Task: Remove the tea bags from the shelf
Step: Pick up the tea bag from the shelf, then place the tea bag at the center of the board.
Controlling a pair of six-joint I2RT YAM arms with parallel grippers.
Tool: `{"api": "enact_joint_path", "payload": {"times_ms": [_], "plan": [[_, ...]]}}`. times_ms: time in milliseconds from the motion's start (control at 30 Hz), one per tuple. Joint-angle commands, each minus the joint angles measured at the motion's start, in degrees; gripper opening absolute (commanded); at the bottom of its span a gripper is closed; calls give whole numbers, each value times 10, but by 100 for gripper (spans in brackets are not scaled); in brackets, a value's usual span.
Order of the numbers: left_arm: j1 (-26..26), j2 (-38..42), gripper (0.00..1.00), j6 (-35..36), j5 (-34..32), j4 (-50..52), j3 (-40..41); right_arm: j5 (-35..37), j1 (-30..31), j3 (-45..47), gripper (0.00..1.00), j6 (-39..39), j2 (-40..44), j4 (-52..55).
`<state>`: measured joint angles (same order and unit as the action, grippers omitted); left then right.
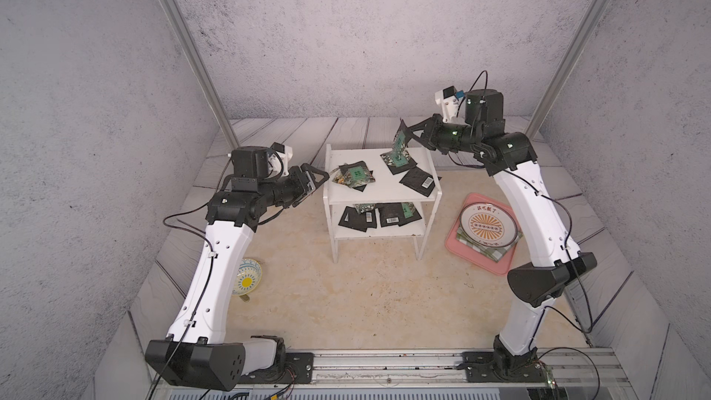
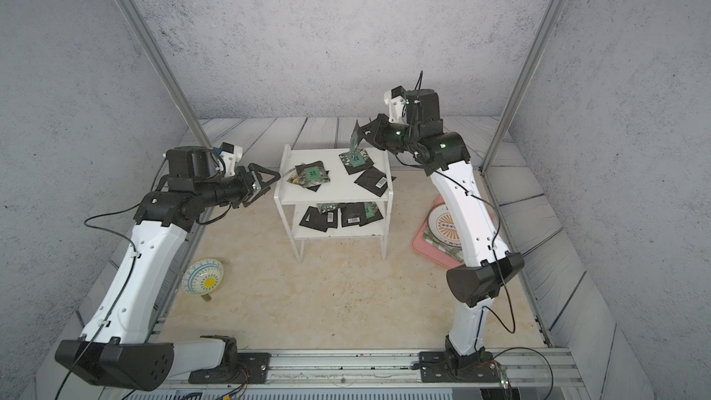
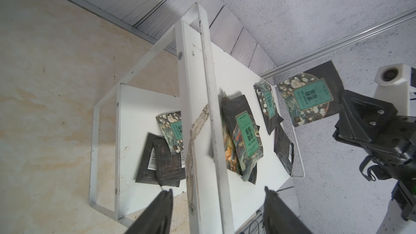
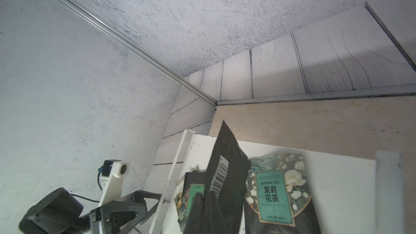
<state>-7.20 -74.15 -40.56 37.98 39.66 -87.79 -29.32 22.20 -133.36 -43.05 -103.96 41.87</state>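
Observation:
The white shelf (image 1: 384, 188) stands mid-table in both top views. Its top board carries a pile of tea bags (image 1: 354, 177) at the left, a green-labelled one (image 1: 398, 159) at the back right and a black barcode-side one (image 1: 419, 182). Several more (image 1: 379, 216) lie on the lower board. My right gripper (image 1: 408, 134) is shut on one tea bag (image 1: 401, 141), which hangs tilted above the back right of the top board, its barcode side (image 4: 221, 172) towards the right wrist camera. My left gripper (image 1: 319, 178) is open at the shelf's left side panel (image 3: 193, 86), its fingers just short of that panel and holding nothing.
A pink tray (image 1: 467, 259) with a round plate (image 1: 488, 225) on a green checkered cloth sits right of the shelf, beside the right arm. A small patterned bowl (image 1: 248, 277) lies front left near the left arm. Grey walls close in on three sides.

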Motion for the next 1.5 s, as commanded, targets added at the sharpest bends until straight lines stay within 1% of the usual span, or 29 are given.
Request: {"api": "enact_joint_path", "payload": {"times_ms": [0, 133, 267, 367, 500, 533, 800, 933, 1033, 1200, 1267, 1333, 1467], "plan": [[-3, 14, 67, 2, 6, -10, 7, -15, -9, 18, 0, -23, 44, -51], [-3, 20, 68, 6, 7, -9, 10, -16, -15, 35, 0, -28, 69, -57], [-3, 29, 69, 13, 10, -9, 18, -15, -27, 79, 0, -29, 108, -65], [-4, 40, 70, 19, 11, -8, 31, -21, -53, 144, 0, -42, 155, -78], [-6, 60, 71, 25, 11, -12, 54, -53, -107, 281, 0, -103, 235, -154], [-8, 66, 71, 27, 10, -13, 60, -54, -118, 303, 0, -105, 253, -156], [-16, 111, 73, 41, 5, -20, 124, -21, -165, 416, 0, -60, 366, -86], [-19, 134, 73, 45, -6, -24, 167, -14, -198, 515, 0, -56, 417, -62], [-22, 153, 73, 50, -18, -24, 200, -13, -212, 600, 0, -55, 451, -55], [-27, 178, 73, 59, -47, -24, 259, -13, -212, 731, 0, -62, 495, -71], [-30, 184, 73, 59, -51, -31, 281, 1, -212, 767, 0, -52, 504, -64], [-32, 188, 73, 54, -53, -40, 304, 2, -212, 804, 0, -48, 506, -70], [-42, 191, 73, 46, -57, -53, 338, -18, -212, 871, 0, -43, 494, -85]]}}
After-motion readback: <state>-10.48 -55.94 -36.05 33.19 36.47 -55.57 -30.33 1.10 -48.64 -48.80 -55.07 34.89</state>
